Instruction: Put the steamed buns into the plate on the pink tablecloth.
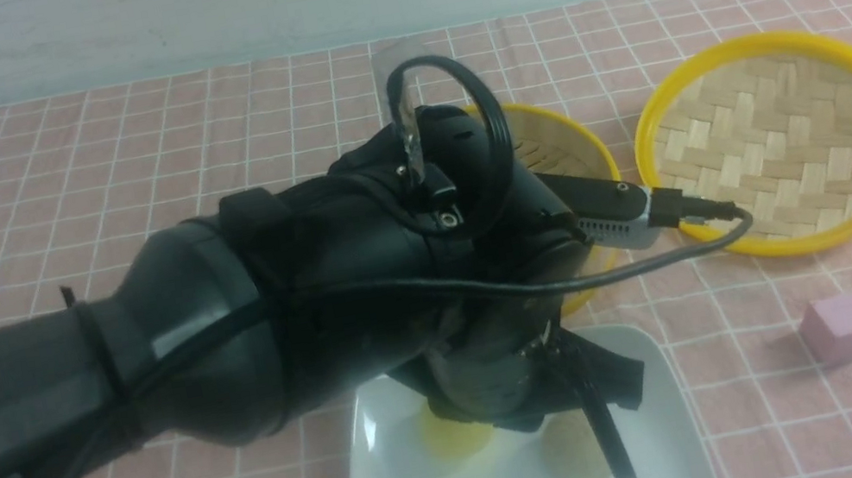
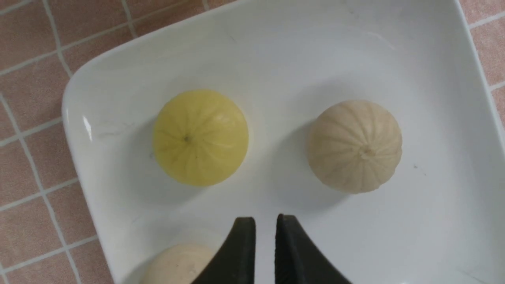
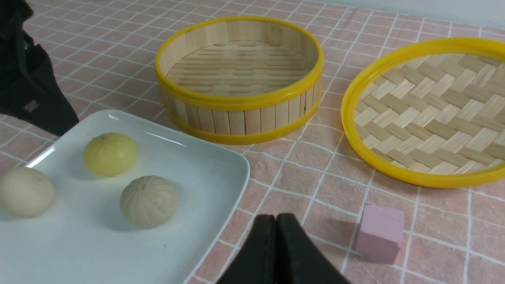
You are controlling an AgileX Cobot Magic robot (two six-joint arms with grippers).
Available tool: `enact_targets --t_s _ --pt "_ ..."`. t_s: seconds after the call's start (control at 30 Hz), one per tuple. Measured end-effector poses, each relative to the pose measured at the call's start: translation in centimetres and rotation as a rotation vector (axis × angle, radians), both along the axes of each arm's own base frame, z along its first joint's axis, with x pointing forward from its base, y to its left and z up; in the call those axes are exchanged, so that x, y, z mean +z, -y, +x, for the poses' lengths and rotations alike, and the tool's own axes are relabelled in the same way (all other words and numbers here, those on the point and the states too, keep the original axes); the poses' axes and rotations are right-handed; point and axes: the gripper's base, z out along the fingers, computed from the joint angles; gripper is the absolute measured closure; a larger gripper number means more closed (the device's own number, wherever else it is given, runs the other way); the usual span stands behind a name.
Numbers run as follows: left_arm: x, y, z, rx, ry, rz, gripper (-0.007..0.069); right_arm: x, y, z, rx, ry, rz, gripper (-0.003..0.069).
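Left wrist view: plate (image 2: 276, 59) carries all three steamed buns. Yellow bun (image 2: 200, 137) and beige bun (image 2: 355, 146) side by side, apart; paler bun (image 2: 177, 264) partly behind finger. Left gripper (image 2: 265, 221) above plate, jaws slightly parted, gripping nothing. Right gripper (image 3: 275, 219) clenched, holding nothing, over pink tablecloth (image 3: 296, 173) just off plate edge. Pink cube (image 3: 379, 232) near.

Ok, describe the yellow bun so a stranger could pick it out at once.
On the pink tablecloth, next to the open round bamboo steamer, lies a white square plate. Three small pleated buns sit on it, none touching. The yellow bun is the only lemon-coloured one; the two pale beige buns beside it look like plain dough.
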Motion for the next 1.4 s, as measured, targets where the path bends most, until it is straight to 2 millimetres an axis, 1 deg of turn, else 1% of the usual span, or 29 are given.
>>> enact_targets --t_s 0.1,0.17,0.2,0.27,0.3,0.33,0.37,0.43,0.47,0.5,0.53,0.57,0.63,0.7,0.83,0.87,0.9,0.93,0.97,1.1,1.13,1.17,1.2,1.23,1.3,1.4 --pt "0.1 0.1 0.1 -0.006 0.012 -0.015 0.0525 -0.9 0.2 -0.5 -0.002 0.014 -0.001 0.0647" --pt "0.1 0.2 0.2 -0.014 0.028 -0.024 0.0525 -1.9 0.4 -0.8 -0.025 0.038 -0.018 0.0645" --pt "0.1 0.3 0.2 -0.015 0.03 -0.024 0.0525 -2.0 0.5 -0.8 -0.032 0.04 -0.026 0.0644" --pt "0.2 0.3 0.3 -0.02 0.042 -0.023 0.0525 -2.9 1.0 -1.0 -0.078 0.059 -0.073 0.0643" --pt "0.2 0.2 0.4 -0.032 0.053 -0.015 0.0525 -3.9 1.5 -1.0 -0.137 0.07 -0.142 0.0642" --pt "0.3 0.2 0.4 -0.034 0.056 -0.014 0.0525 -3.8 1.5 -1.0 -0.138 0.074 -0.149 0.0642" --pt "0.4 0.1 0.4 -0.043 0.061 -0.011 0.0525 -4.3 1.8 -1.0 -0.169 0.079 -0.191 0.0642" --pt "1.3 -0.2 0.2 -0.06 0.082 -0.018 0.0525 -5.6 2.4 -1.0 -0.232 0.076 -0.28 0.0638" --pt "2.1 -0.6 0.1 -0.065 0.104 -0.028 0.0525 -6.1 2.7 -0.9 -0.258 0.077 -0.315 0.0637" --pt "2.1 -0.6 0.1 -0.065 0.104 -0.028 0.0525 -6.3 2.7 -0.9 -0.26 0.074 -0.315 0.0637" --pt "2.5 -0.8 0.0 -0.066 0.116 -0.033 0.0525 -6.7 2.8 -0.9 -0.272 0.077 -0.335 0.0636" --pt "3.6 -1.4 -0.2 -0.069 0.147 -0.035 0.0525 -7.3 3.0 -0.8 -0.292 0.073 -0.36 0.0635" --pt "4.7 -2.2 -0.3 -0.07 0.183 -0.031 0.0525 -8.0 3.2 -0.7 -0.307 0.06 -0.386 0.0633" --pt "6.4 -3.7 -0.6 -0.06 0.238 0.015 0.0525 -8.0 3.4 -0.5 -0.341 0.094 -0.402 0.0628" --pt "8.5 -6.3 -1.2 -0.012 0.279 0.077 0.0545 -8.0 3.5 -0.5 -0.353 0.101 -0.413 0.0626" --pt "9.4 -7.4 -1.6 0.011 0.29 0.09 0.056 -8.0 3.5 -0.5 -0.354 0.105 -0.413 0.0626" --pt "9.4 -7.4 -1.6 0.013 0.29 0.091 0.0563 -7.9 3.5 -0.5 -0.354 0.105 -0.413 0.0626" --pt "10.2 -8.3 -1.9 0.028 0.303 0.093 0.0576 -7.9 3.5 -0.5 -0.354 0.107 -0.413 0.0626" --pt "11.5 -9.6 -2.6 0.043 0.331 0.072 0.0593 -8.0 3.5 -0.5 -0.355 0.11 -0.412 0.0626" --pt "14.6 -12.8 -4.6 0.07 0.397 -0.022 0.0606 -7.9 3.5 -0.5 -0.356 0.111 -0.418 0.062" --pt "14.9 -13.1 -4.8 0.072 0.403 -0.032 0.0606 -7.9 3.5 -0.5 -0.356 0.111 -0.418 0.062" --pt "15.9 -14.4 -5.6 0.082 0.423 -0.07 0.0606 -7.9 3.5 -0.5 -0.356 0.111 -0.418 0.0618" --pt "16.2 -14.8 -5.9 0.085 0.429 -0.085 0.0606 -7.9 3.5 -0.5 -0.356 0.111 -0.418 0.0616" --pt "16.8 -15.6 -6.5 0.09 0.443 -0.116 0.0606 -7.9 3.5 -0.5 -0.356 0.111 -0.418 0.0615" --pt "17.4 -17.0 -7.4 0.096 0.458 -0.157 0.0606 -7.9 3.5 -0.5 -0.356 0.111 -0.418 0.0611" --pt "17.1 -18.4 -8.4 0.096 0.456 -0.18 0.0606 -8.0 3.5 -0.5 -0.355 0.107 -0.413 0.0607"
